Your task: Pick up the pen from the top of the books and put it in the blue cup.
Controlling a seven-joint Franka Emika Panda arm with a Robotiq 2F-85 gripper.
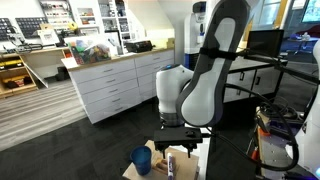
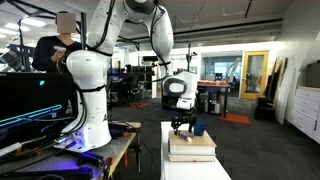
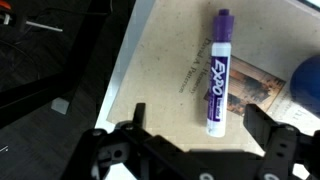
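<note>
Wide-open tool [image 3: 197,112] hovers over the books [image 3: 165,50], pen [image 3: 218,70] lying between its jaws.

Pen [image 3: 219,70] lying on books [image 3: 165,60], blue cup [image 3: 306,80] to its right in wrist view

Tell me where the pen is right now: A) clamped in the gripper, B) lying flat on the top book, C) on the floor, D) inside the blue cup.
B: in the wrist view the pen lies flat on the tan cover of the books, the gripper is open with its fingers clear of the pen, and the blue cup sits off to the side.
</note>
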